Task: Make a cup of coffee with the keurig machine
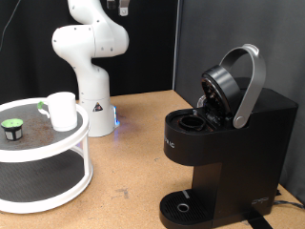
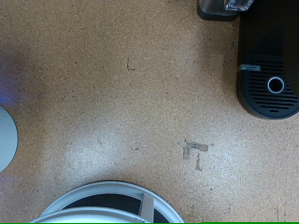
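Observation:
The black keurig machine point(image 1: 224, 143) stands at the exterior view's right with its grey arched lid handle point(image 1: 251, 84) raised and the pod chamber open. Its round drip tray point(image 1: 181, 207) is bare. The wrist view looks straight down on the tabletop from high above. The white cup point(image 1: 62, 110) stands on the top tier of a white round two-tier stand point(image 1: 48, 157) at the exterior view's left. A small dark pod with a green top point(image 1: 12, 127) sits beside it. The gripper is barely in view; the arm rises out of the exterior view's top.
The white robot base point(image 1: 91, 67) stands behind the stand with a blue light at its foot. The stand's rim shows in the wrist view point(image 2: 112, 203). A brown tabletop point(image 1: 133, 153) lies between stand and machine. A cable runs behind the machine.

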